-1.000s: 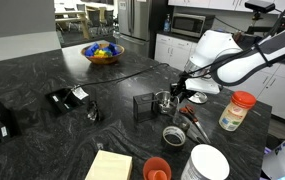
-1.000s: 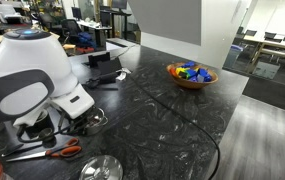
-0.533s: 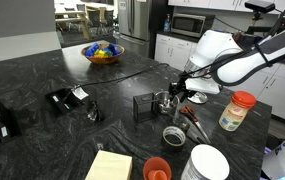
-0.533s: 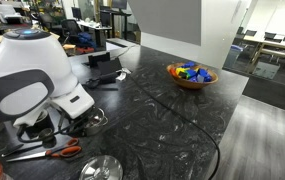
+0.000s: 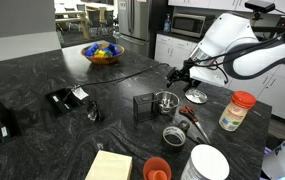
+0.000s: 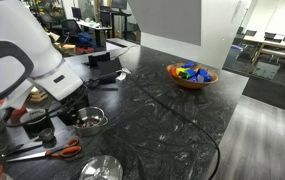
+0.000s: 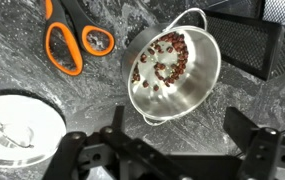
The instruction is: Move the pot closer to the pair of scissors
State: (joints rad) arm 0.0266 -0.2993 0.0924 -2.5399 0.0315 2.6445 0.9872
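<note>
The pot (image 7: pixel 178 70) is a small shiny metal one with reddish-brown bits inside. In the wrist view it stands on the dark counter just right of the orange-handled scissors (image 7: pixel 70 36). In both exterior views the pot (image 5: pixel 166 101) (image 6: pixel 90 121) sits close to the scissors (image 5: pixel 188 111) (image 6: pixel 60 152). My gripper (image 7: pixel 182 140) (image 5: pixel 180 77) hangs open above the pot with nothing between its fingers, clear of the rim.
A black square holder (image 5: pixel 143 106) (image 7: pixel 254 45) stands against the pot's other side. Nearby are a dark round tin (image 5: pixel 173 134), a red-lidded jar (image 5: pixel 236 110), a white round lid (image 5: pixel 209 163) (image 7: pixel 17 125), an orange cup (image 5: pixel 157 168) and a notepad (image 5: pixel 109 166). A bowl of colourful blocks sits farther back.
The jaws have spread wide and let go of the pot. The gripper has risen away from it, while the pot stays on the counter by the scissors.
</note>
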